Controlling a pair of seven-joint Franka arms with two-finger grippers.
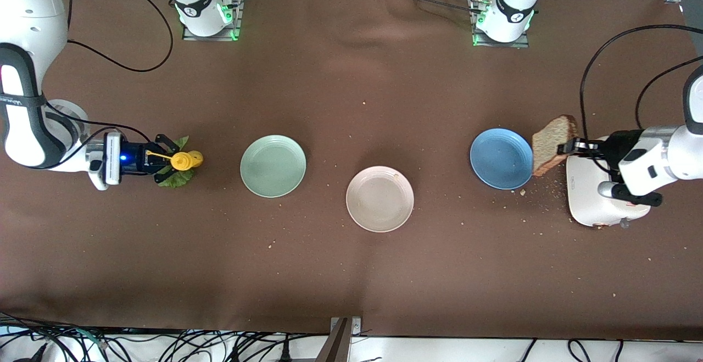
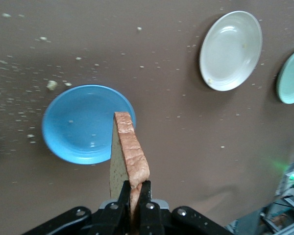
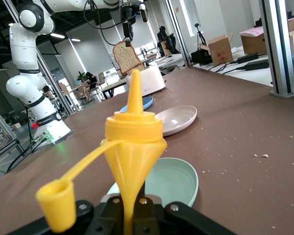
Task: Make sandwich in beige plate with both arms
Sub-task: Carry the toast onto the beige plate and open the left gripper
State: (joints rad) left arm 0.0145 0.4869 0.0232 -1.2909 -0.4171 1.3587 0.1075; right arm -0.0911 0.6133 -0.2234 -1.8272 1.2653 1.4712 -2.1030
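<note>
My left gripper (image 1: 571,146) is shut on one brown toast slice (image 1: 553,143) and holds it on edge in the air, over the gap between the toaster and the blue plate. In the left wrist view the slice (image 2: 127,147) stands up from the closed jaws of the left gripper (image 2: 134,193). The beige plate (image 1: 380,199) lies bare mid-table; it also shows in the left wrist view (image 2: 230,49). My right gripper (image 1: 165,159) is shut on a yellow squeeze bottle (image 1: 185,160), cap flipped open, over the green lettuce leaf (image 1: 177,178). No second slice shows.
A white toaster (image 1: 590,197) stands at the left arm's end. A blue plate (image 1: 501,159) lies beside it and a mint-green plate (image 1: 273,166) lies between the beige plate and the lettuce. Crumbs are scattered around the toaster and blue plate.
</note>
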